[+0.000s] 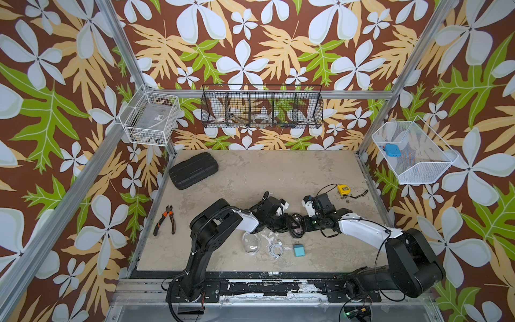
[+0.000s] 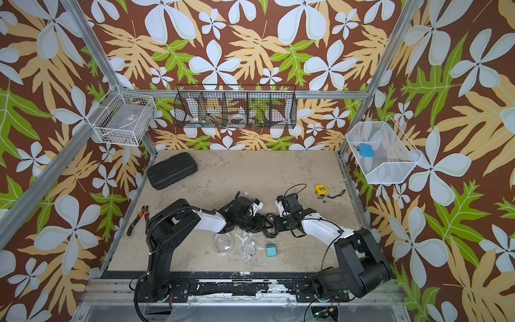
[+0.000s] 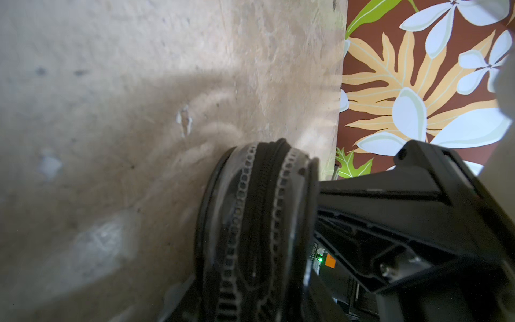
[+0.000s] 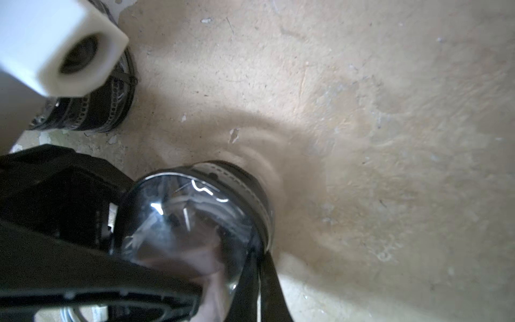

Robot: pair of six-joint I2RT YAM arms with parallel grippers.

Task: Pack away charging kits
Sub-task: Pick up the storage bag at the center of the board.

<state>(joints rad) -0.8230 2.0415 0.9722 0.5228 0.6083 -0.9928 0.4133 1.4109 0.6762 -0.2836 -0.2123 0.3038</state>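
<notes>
- Both top views: the table [image 1: 250, 172] has the work at its centre. The large black hard case [image 1: 193, 170] lies well apart at the far left corner and takes no part.
- Right gripper [image 1: 304, 224]: closed. In the right wrist view it appears to pinch the rim of the black-rimmed pouch [image 4: 189, 220], which is held on edge low over the table. Whether the pouch touches the surface cannot be told.
- Left gripper [image 1: 289, 219]: set against the opposite side of the same pouch. Its jaws are not yet clamped on anything.
- Contents: a pinkish shape [image 4: 207, 264] shows through the clear face. The kit therefore looks loaded, and the step in hand is probably closing the zip [image 3: 259, 212].
- Procedure, as judged: use the right gripper as a fixed anchor. Have the left gripper take only the zip pull, which no view shows, and not the fabric. Draw the pull along the curve of the rim, turning with it. Do not drag the pouch out of the anchor.
- Clear pouch [image 1: 251, 243], coiled white cable [image 1: 276, 249] and teal plug [image 1: 299, 249]: these lie in a row near the front edge, apart from one another and not yet packed.
</notes>
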